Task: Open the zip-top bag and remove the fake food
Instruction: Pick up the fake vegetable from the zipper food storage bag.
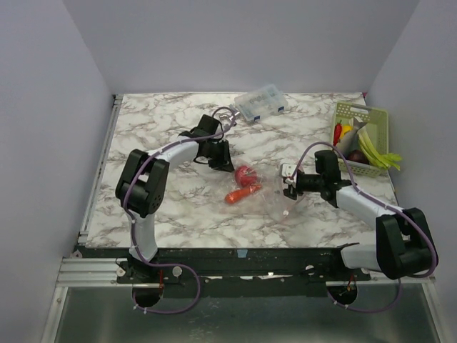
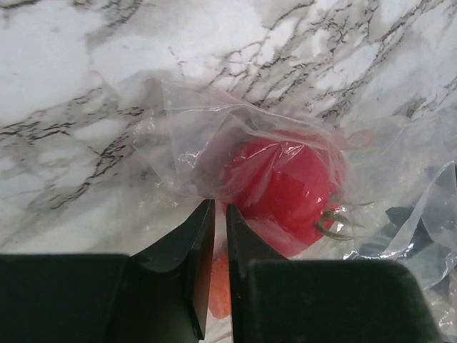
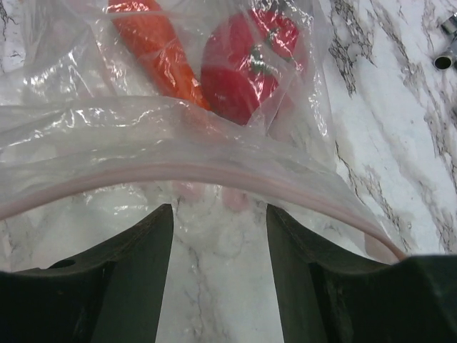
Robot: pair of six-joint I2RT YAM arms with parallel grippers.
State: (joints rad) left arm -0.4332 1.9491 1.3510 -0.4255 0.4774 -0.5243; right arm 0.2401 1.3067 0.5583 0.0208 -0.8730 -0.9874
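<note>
A zip-top bag [image 1: 275, 204] lay crumpled at the middle of the marble bench [image 1: 153, 121], between two robot arms working it from opposite ends. The left hand [image 2: 220, 209] reached in at the far end of the bag. Its fingers were drawn almost together, with only a slit between them, and they appeared to pinch a fold of the clear film, probably to anchor the bag while the mouth was worked. The right hand [image 3: 220, 209] faced the mouth with its jaws spread wide and gripping nothing. The pink zipper strip [image 3: 214, 174] arced across just ahead of its fingertips, so the hand looked lined up to take hold of that edge.

The bag was thin, glossy and heavily wrinkled, and it caught the light in white creases. Two pieces of fake food showed through the film. One was a round red piece [image 1: 245, 174] with a green stem lying close to the left hand, and the other was an orange carrot [image 1: 241, 194] beside it. Whether the seal had parted could not be told from these views, though neither toy had left the bag.

More toy food in yellow, red, dark purple and pale green sat in a green basket [image 1: 378, 118] at the far right corner, well apart from the bag. A small clear box [image 1: 260, 103] stood at the back edge.
</note>
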